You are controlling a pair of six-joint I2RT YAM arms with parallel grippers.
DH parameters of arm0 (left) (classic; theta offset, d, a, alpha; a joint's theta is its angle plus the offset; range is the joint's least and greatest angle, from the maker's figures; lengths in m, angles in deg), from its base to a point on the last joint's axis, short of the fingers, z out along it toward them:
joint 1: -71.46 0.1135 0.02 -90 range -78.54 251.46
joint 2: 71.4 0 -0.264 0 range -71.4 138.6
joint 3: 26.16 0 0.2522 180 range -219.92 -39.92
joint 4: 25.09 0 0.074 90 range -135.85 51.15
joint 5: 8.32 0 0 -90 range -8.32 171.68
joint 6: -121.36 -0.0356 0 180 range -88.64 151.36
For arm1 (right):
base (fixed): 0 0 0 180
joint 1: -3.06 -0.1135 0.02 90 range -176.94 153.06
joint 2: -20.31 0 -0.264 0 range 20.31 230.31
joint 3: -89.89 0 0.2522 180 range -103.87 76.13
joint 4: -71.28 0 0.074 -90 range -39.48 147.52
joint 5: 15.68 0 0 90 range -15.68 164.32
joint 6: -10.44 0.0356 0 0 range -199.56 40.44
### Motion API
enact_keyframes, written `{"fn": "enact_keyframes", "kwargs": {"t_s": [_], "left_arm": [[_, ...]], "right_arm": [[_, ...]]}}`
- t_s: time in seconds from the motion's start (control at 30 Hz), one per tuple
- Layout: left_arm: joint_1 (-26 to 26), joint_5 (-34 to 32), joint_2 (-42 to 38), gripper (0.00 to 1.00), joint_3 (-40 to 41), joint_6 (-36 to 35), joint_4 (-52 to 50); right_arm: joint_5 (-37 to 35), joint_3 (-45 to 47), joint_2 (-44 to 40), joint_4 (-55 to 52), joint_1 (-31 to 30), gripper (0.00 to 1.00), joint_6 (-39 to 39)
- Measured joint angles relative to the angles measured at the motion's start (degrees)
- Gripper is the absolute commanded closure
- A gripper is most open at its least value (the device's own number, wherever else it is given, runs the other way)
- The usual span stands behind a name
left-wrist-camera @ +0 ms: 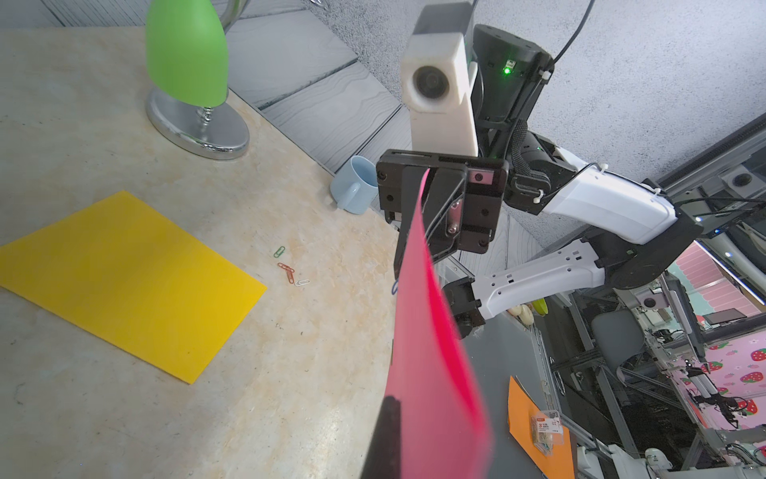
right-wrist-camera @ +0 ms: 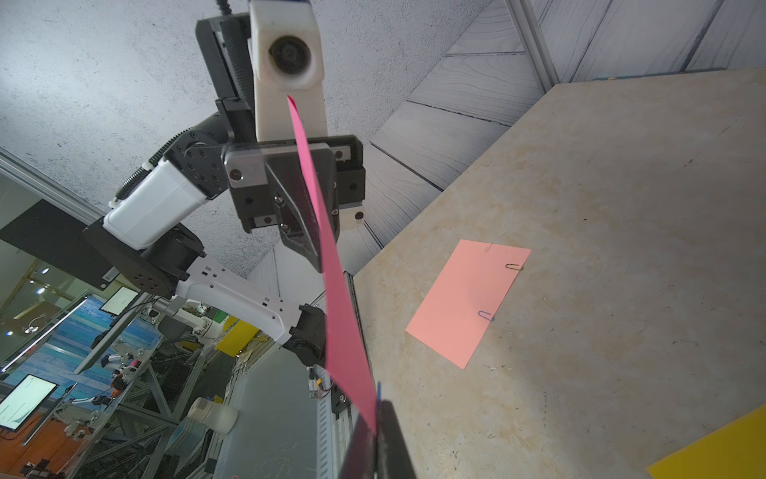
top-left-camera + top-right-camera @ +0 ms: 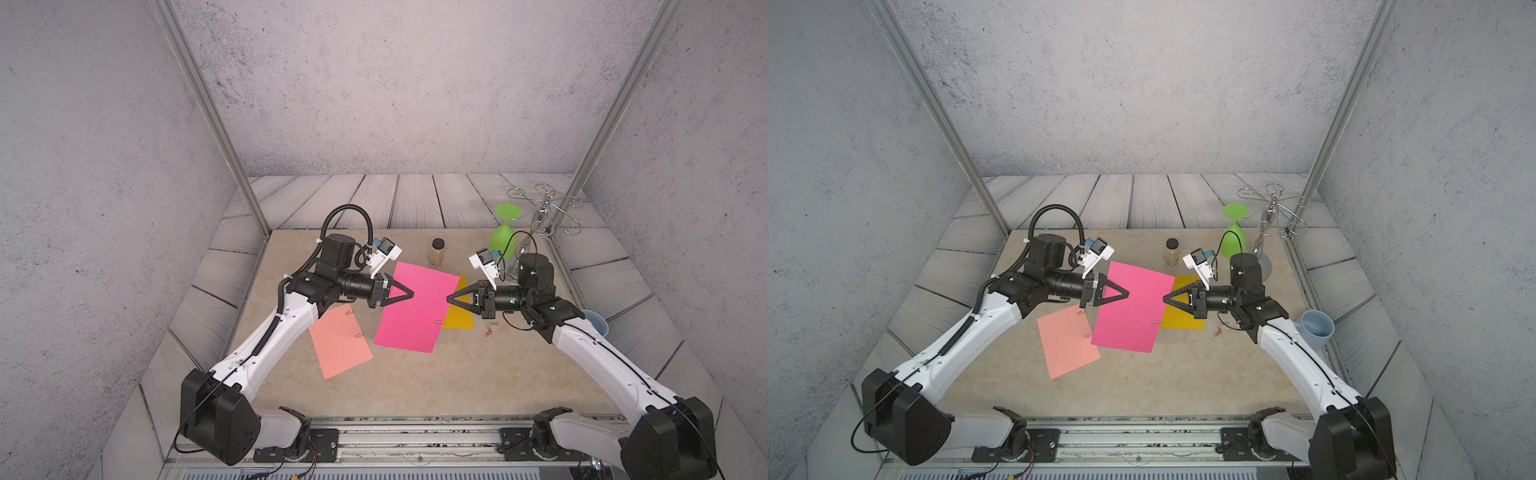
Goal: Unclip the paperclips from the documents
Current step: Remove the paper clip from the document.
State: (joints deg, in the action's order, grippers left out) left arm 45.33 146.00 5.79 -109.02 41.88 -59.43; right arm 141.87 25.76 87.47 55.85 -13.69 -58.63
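Above the desk [image 3: 415,386], in both top views, the magenta sheet [image 3: 415,320] hangs between the arms: left jaws clamped shut on one side, right jaws pinched on the blue paperclip [image 3: 447,298] at the opposite edge. Left wrist view: sheet [image 1: 418,331] edge-on, clip [image 1: 394,286] poking out beside the right jaws. Right wrist view: clip [image 2: 378,387] at the closed tips.
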Motion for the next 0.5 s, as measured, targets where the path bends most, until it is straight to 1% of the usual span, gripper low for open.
{"fn": "enact_keyframes", "kwargs": {"t_s": [0.5], "left_arm": [[0.0,0.0,0.0,1.0,0.0,0.0,0.0]], "right_arm": [[0.0,0.0,0.0,0.0,0.1,0.94,-0.1]]}}
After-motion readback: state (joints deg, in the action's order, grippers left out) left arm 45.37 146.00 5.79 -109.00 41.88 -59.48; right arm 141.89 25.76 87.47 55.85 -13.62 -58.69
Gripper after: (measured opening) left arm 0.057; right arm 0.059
